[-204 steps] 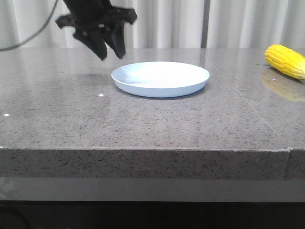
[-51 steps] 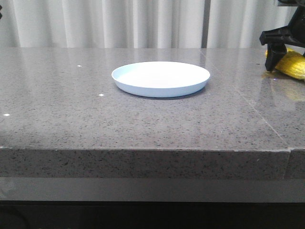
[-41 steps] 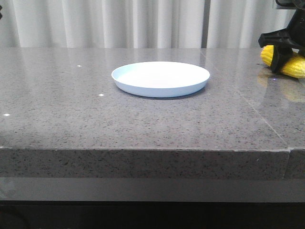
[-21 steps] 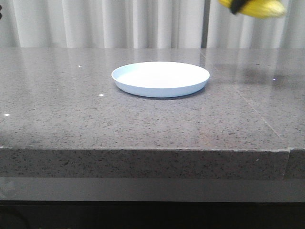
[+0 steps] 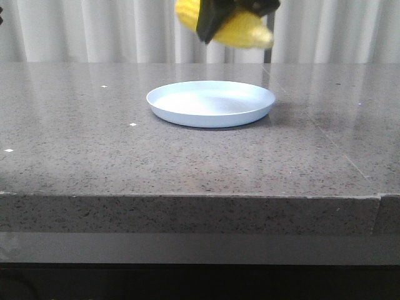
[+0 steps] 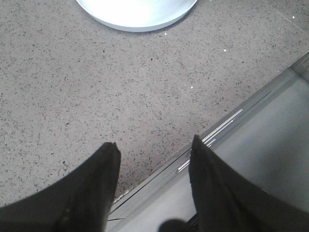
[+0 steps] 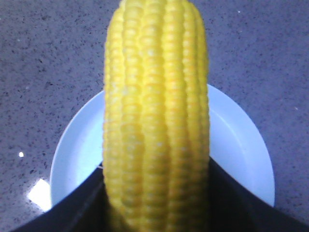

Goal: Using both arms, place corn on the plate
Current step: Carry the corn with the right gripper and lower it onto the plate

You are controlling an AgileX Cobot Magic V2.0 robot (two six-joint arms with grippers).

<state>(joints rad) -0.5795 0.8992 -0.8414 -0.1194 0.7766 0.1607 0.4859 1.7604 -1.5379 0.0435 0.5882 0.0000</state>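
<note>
A: Where is the corn (image 5: 240, 28)?

B: In the front view it hangs in the air above the plate (image 5: 210, 103), clear of it, near the top edge of the picture. The right gripper (image 5: 222, 14) is clamped across it, a dark finger (image 5: 209, 22) crossing the cob. The picture is blurred there, so the kernel rows do not show, and the gripper's upper part is cut off by the frame.

A: Does the right wrist camera show more?

B: Yes. The corn (image 7: 155, 116) fills the middle of that picture, its ridged rows sharp, and the dark fingers (image 7: 77, 208) press it from both sides at the lower corners. The cob's end nearest the camera runs out of the frame, and the fingertips are hidden against it. The plate (image 7: 241, 145) lies beneath, its middle covered by the cob and its near rim hidden behind the fingers.

A: And the left arm?

B: The front view does not show it. In its own wrist camera the left gripper (image 6: 155, 150) has its two dark fingers (image 6: 91, 188) spread apart with nothing between them, over the grey speckled table (image 6: 96, 87) near the table's edge (image 6: 217, 130). Only a slice of the plate (image 6: 137, 12) appears there, cut off by the frame, well apart from the fingers. What lies beyond the table edge is a plain grey surface, hard to identify.
</note>
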